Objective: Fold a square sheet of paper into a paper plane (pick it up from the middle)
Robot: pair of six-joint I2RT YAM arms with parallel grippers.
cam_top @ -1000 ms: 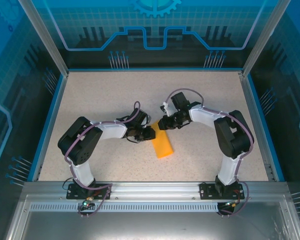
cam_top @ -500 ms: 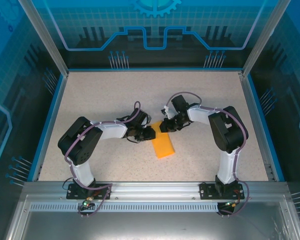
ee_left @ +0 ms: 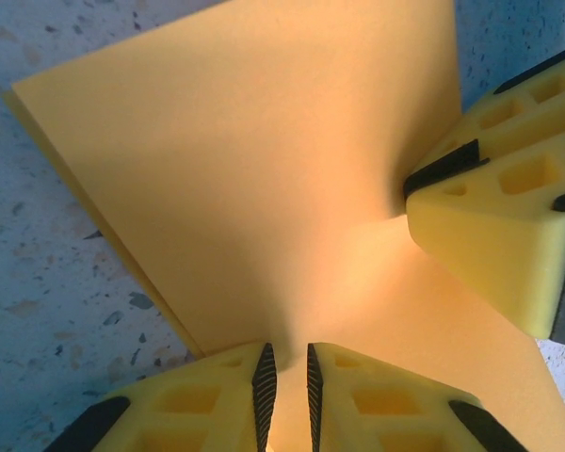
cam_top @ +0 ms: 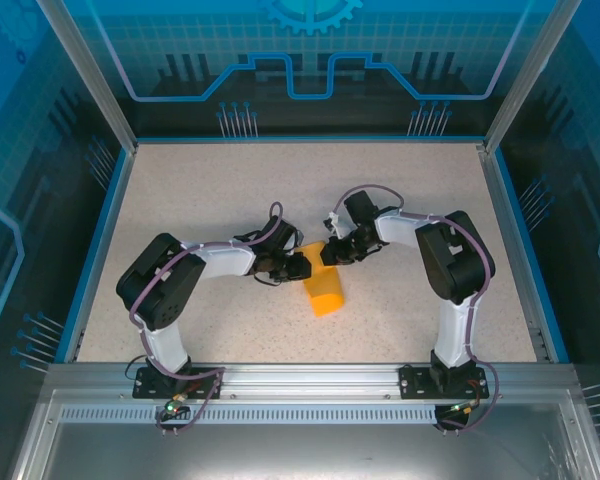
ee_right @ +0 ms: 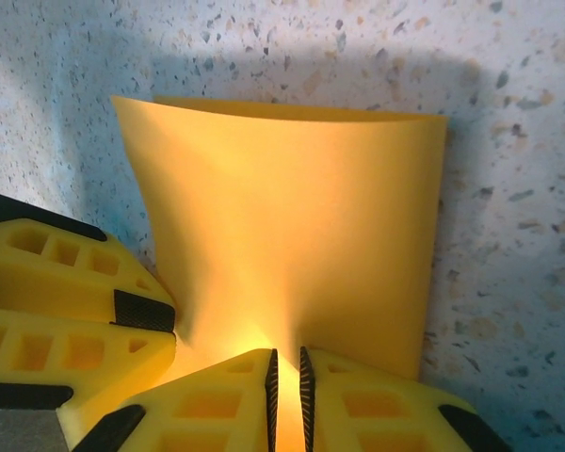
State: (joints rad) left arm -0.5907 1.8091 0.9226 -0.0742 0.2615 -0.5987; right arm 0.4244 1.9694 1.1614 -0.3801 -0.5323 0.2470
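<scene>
L jaws clamped on 1 folded paper sheet (cam_top: 326, 293), R jaws empty, pressing down on it

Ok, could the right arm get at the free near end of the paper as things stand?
Probably not yet: the right gripper is pressing down on the paper near its right edge, beside the left gripper. The near end itself is uncovered.
</scene>
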